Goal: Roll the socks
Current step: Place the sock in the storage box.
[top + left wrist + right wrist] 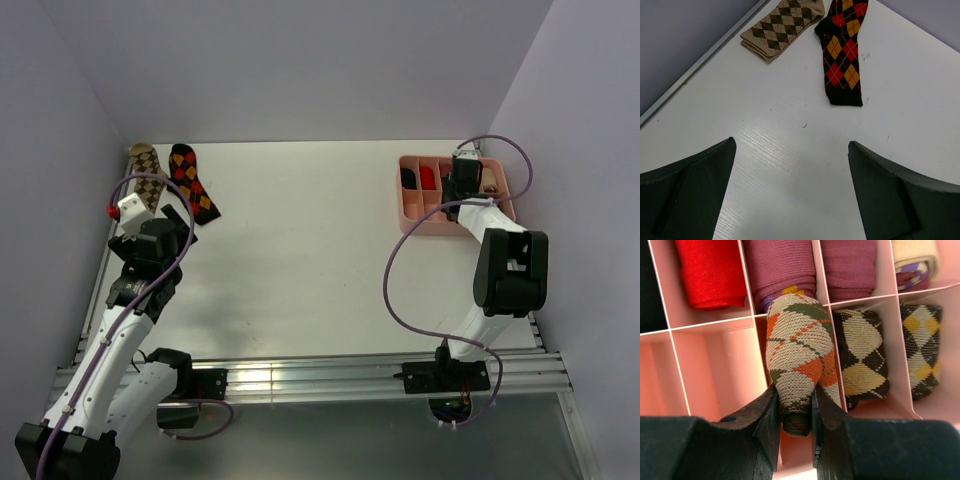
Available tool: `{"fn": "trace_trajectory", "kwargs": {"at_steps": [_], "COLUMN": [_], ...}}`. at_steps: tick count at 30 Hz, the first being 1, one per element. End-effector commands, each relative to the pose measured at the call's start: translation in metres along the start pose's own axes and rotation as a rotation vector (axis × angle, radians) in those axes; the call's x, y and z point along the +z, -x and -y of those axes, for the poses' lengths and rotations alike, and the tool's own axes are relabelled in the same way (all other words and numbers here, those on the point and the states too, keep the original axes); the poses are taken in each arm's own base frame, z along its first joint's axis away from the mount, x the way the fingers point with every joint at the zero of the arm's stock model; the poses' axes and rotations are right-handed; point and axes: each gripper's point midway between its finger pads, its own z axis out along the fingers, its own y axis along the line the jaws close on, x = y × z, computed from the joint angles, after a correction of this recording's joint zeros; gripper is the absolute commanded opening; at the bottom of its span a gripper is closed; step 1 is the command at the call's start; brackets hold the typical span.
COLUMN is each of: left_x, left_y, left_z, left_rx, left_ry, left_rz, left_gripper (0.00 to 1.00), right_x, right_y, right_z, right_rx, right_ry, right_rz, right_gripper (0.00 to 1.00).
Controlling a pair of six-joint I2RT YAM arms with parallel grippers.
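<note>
Your right gripper (795,412) pinches the rolled beige-brown-orange argyle sock (800,350) at a middle compartment of the pink tray (705,323), and the sock's lower end shows between its fingertips. Your left gripper (791,150) hangs spread wide. The tan sock (782,25), cut off at the frame's top, lies near the wall (670,40). The black-red-orange sock (842,52) is beside it, with bare table (900,100) to the right.

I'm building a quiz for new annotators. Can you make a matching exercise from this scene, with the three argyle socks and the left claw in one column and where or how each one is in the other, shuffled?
Column one
1. tan-brown sock
2. black-red-orange sock
3. beige-orange sock
4. left claw

Column two
A. rolled, pinched in the right claw above the pink tray
B. open, holding nothing
C. flat on the table, farthest left of the socks
D. flat, just right of another flat sock

Pairs: 1-C, 2-D, 3-A, 4-B
</note>
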Motion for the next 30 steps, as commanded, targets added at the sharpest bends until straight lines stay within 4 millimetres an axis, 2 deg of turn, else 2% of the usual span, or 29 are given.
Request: {"fn": "trace_trajectory", "kwargs": {"at_steps": [1, 4, 5, 9, 14, 19, 22, 26, 30], "left_x": [0.002, 0.002, 0.002, 0.003, 0.003, 0.003, 0.003, 0.003, 0.002], "left_y": [0.007, 0.006, 0.007, 0.006, 0.006, 0.006, 0.006, 0.006, 0.007], "left_z": [0.002, 0.002, 0.002, 0.002, 0.000, 0.001, 0.001, 0.001, 0.001], "left_rx": [-0.007, -0.006, -0.006, -0.002, -0.002, -0.003, -0.003, -0.002, -0.003], "left_ry": [0.004, 0.002, 0.001, 0.005, 0.013, 0.007, 0.006, 0.008, 0.009], "left_rz": [0.032, 0.030, 0.032, 0.030, 0.033, 0.033, 0.035, 0.034, 0.036], "left_gripper": [0.99, 1.00, 0.99, 0.99, 0.99, 1.00, 0.99, 1.00, 0.99], "right_x": [0.004, 0.006, 0.006, 0.015, 0.025, 0.026, 0.026, 0.011, -0.001], "right_y": [0.010, 0.011, 0.012, -0.003, -0.034, -0.056, -0.060, -0.027, 0.001], "right_z": [-0.005, 0.001, -0.003, 0.000, 0.003, 0.006, 0.005, 0.008, 0.011], "right_rx": [0.113, 0.166, 0.181, 0.243, 0.288, 0.319, 0.333, 0.353, 0.353], "right_ry": [0.125, 0.152, 0.181, 0.197, 0.185, 0.158, 0.159, 0.181, 0.197], "right_rz": [0.002, -0.012, -0.021, -0.101, -0.216, -0.302, -0.327, -0.226, -0.170], "right_gripper": [0.00, 0.00, 0.00, 0.00, 0.00, 0.00, 0.10, 0.41, 0.54]}}
